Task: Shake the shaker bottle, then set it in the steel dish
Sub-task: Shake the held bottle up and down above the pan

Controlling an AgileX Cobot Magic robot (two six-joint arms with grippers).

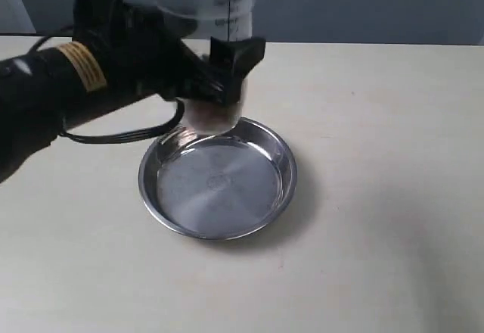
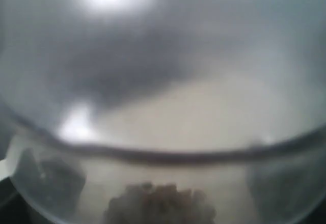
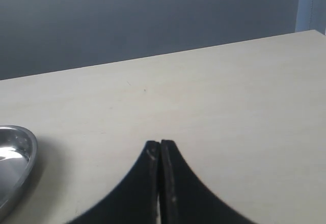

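My left gripper (image 1: 219,72) is shut on the shaker bottle (image 1: 219,15) and holds it upright in the air above the far rim of the steel dish (image 1: 281,155). The bottle is clear frosted plastic with black marks; brown granules (image 1: 210,115) lie at its bottom. In the left wrist view the bottle (image 2: 163,81) fills the picture, blurred, with the granules (image 2: 160,203) low between the dark fingers (image 2: 48,180). My right gripper (image 3: 160,143) is shut with nothing in it, over bare table beside the dish's rim (image 3: 28,155). It is out of the exterior view.
A black cable (image 1: 128,135) loops from the left arm to its gripper, clear of the table. The light table (image 1: 378,197) runs to a dark wall at the back.
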